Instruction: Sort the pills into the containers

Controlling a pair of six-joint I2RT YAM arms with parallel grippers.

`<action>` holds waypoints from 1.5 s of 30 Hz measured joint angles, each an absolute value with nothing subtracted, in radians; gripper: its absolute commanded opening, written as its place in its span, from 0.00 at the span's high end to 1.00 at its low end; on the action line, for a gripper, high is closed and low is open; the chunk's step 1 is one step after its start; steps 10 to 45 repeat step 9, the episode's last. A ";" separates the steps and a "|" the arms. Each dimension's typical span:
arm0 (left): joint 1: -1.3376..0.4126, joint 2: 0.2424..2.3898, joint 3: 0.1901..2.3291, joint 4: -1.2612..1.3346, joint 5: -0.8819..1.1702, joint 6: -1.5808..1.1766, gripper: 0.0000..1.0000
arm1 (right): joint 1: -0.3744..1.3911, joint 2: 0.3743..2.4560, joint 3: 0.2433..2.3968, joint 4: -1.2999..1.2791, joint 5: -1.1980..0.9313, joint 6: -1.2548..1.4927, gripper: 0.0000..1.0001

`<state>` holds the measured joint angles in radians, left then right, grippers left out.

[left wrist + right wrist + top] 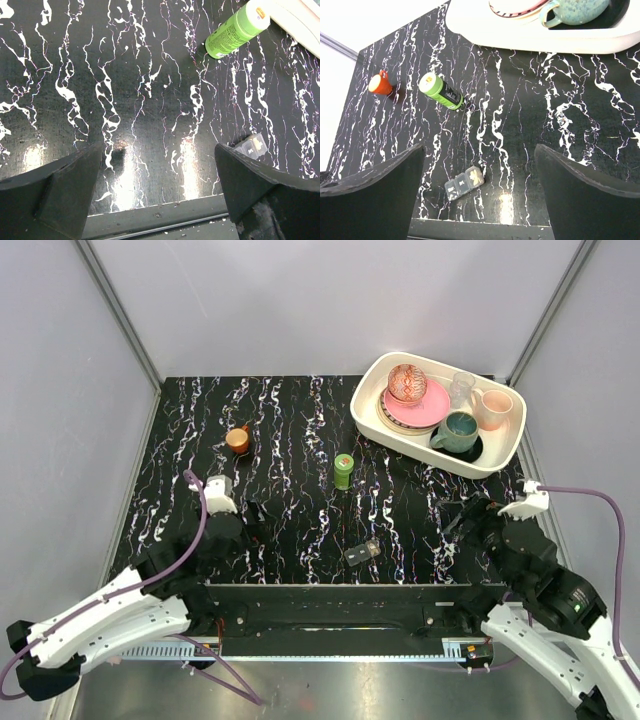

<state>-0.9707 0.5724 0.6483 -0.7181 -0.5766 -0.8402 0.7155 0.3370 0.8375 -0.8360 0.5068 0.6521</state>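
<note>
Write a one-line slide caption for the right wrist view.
Open right end effector over marbled table: pill box nearest, green bottle and orange cup beyond, white tray behind.

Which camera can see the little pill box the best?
The right wrist view. There the pill box lies whole and unblocked, and its square compartments show. The top view has the whole box too, but tiny and dim. The left wrist view catches only part of it; the rest is hidden.

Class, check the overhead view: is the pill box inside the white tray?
No, the pill box lies on the black marbled table near its front edge, well apart from the white tray.
</note>
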 measured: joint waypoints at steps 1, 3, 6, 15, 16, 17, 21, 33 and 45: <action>-0.971 0.571 0.648 -0.718 -0.578 -0.841 0.01 | 0.715 0.323 0.824 -0.836 0.514 0.653 0.05; -0.971 0.571 0.648 -0.718 -0.579 -0.843 0.01 | 0.715 0.303 0.807 -0.836 0.524 0.653 0.04; -0.971 0.574 0.648 -0.718 -0.579 -0.843 0.01 | 0.715 0.287 0.794 -0.836 0.542 0.655 0.04; -0.971 0.587 0.648 -0.718 -0.578 -0.843 0.01 | 0.715 0.283 0.791 -0.836 0.561 0.657 0.03; -0.971 0.587 0.648 -0.718 -0.578 -0.843 0.01 | 0.715 0.283 0.791 -0.836 0.561 0.657 0.03; -0.971 0.587 0.648 -0.718 -0.578 -0.843 0.01 | 0.715 0.283 0.791 -0.836 0.561 0.657 0.03; -0.971 0.587 0.648 -0.718 -0.578 -0.843 0.01 | 0.715 0.283 0.791 -0.836 0.561 0.657 0.03; -0.971 0.587 0.648 -0.718 -0.578 -0.843 0.01 | 0.715 0.283 0.791 -0.836 0.561 0.657 0.03; -0.971 0.587 0.648 -0.718 -0.578 -0.843 0.01 | 0.715 0.283 0.791 -0.836 0.561 0.657 0.03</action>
